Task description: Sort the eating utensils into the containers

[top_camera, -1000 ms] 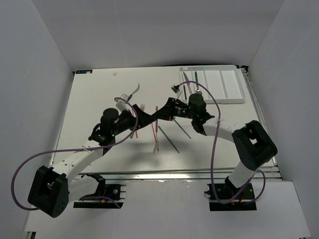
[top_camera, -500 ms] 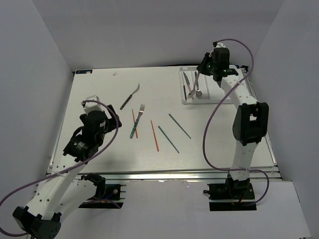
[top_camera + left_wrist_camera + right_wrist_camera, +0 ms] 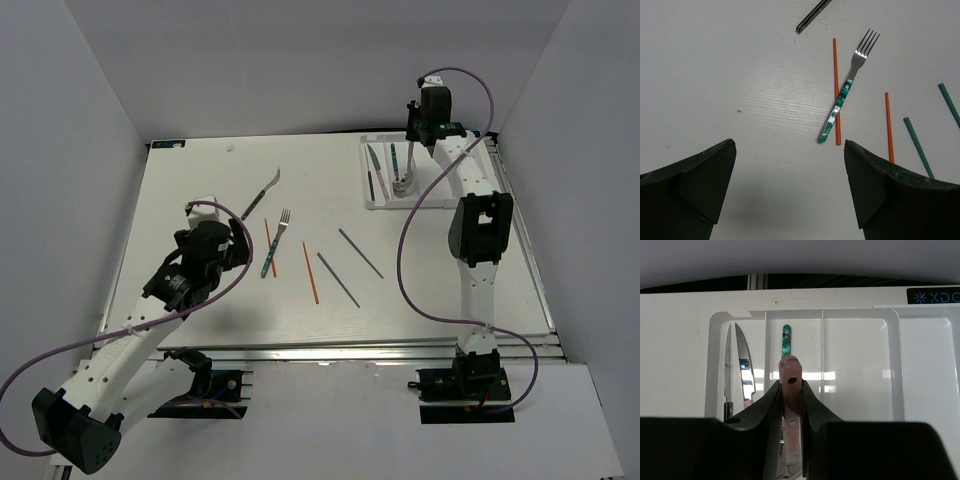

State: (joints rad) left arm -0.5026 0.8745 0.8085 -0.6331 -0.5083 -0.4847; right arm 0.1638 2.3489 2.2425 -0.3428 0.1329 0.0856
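My right gripper (image 3: 411, 150) is shut on a pink-handled spoon (image 3: 790, 375) and holds it upright, bowl (image 3: 400, 183) down, over the second compartment of the white tray (image 3: 380, 205). Two knives (image 3: 743, 365) lie in the tray's left compartment. A teal-handled piece (image 3: 786, 337) lies in the second. My left gripper (image 3: 240, 243) is open and empty, just left of a teal-handled fork (image 3: 847, 95) that crosses a red chopstick (image 3: 836, 90). A second red chopstick (image 3: 888, 127), two teal-grey chopsticks (image 3: 338, 279) and a dark-handled knife (image 3: 260, 192) lie on the table.
The tray's two right compartments (image 3: 855, 365) hold nothing that I can see. The table's far edge and back wall stand just behind the tray. White walls close in both sides.
My left gripper has moved left, away from the fork. My right gripper has moved a long way, from over the table to over the tray, with the spoon now hanging more upright.
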